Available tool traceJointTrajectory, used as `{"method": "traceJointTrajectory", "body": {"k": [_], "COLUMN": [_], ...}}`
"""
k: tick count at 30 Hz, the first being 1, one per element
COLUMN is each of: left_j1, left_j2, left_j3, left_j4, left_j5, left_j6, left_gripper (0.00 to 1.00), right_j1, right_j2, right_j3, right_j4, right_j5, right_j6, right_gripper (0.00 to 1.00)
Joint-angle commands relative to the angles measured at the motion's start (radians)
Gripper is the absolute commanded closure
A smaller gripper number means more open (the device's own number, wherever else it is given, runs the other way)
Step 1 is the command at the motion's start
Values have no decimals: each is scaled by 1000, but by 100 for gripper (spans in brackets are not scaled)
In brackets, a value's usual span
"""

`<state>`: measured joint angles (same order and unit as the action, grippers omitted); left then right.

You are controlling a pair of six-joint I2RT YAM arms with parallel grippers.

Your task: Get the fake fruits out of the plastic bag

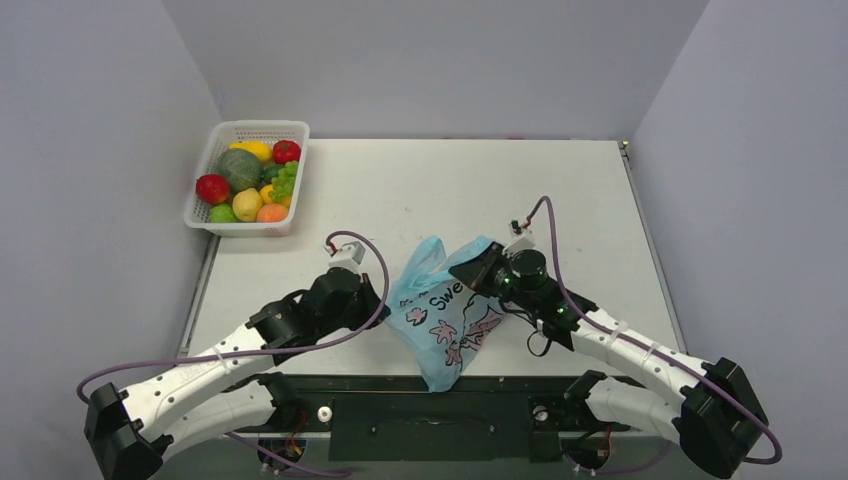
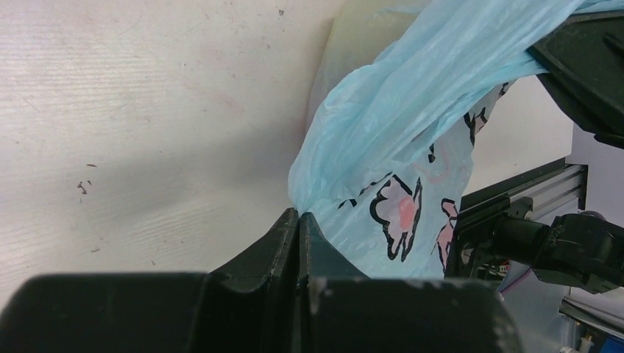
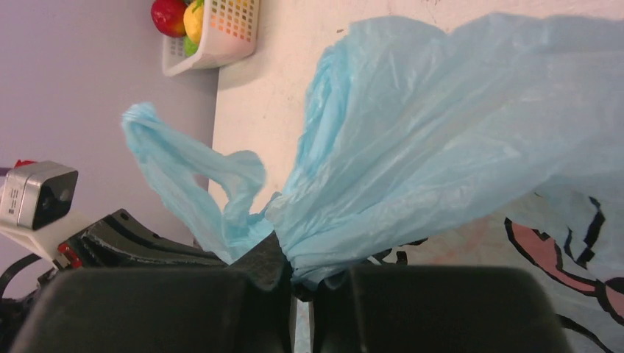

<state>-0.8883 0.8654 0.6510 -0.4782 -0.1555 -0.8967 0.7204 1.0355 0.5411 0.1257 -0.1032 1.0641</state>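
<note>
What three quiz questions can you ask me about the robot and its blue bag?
1. True or false: the right gripper is closed on a bunched-up bit of the blue bag.
2. Pick one: where does the white basket stand? A, at the far left corner of the table. B, at the near right corner. C, inside the bag.
3. Fill the gap: the pink drawings on the bag have ____ outlines.

Key: 1 true. 2 A. 3 black.
</note>
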Motion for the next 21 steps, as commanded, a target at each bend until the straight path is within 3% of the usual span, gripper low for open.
{"method": "traceJointTrajectory", "body": {"k": [1,5,8,12,15,21], "left_j1": [5,32,112,286,440,541], "left_j2": [-12,-31,-52,-54,-2,155], "left_j3": [81,125,154,210,290,473], "left_j4": [-57,-146,-182,-183,-164,-145], "left_j5": [-79,-183,-197,-104,53,199], "left_j6": [19,29,67,161,224,304], "left_gripper": [100,100,100,100,100,100], "right_j1": [-78,-202,-308,-376,-386,-385], "right_j2": [-14,-16,3,32,62,131], "right_j3": [47,39,50,91,137,292], "right_j4": [88,173,269,305,294,242], "right_j5": [-67,-240,-394,-493,-524,-564], "right_j6": [15,57,105,134,103,68], "right_gripper": [100,100,100,100,100,100]}}
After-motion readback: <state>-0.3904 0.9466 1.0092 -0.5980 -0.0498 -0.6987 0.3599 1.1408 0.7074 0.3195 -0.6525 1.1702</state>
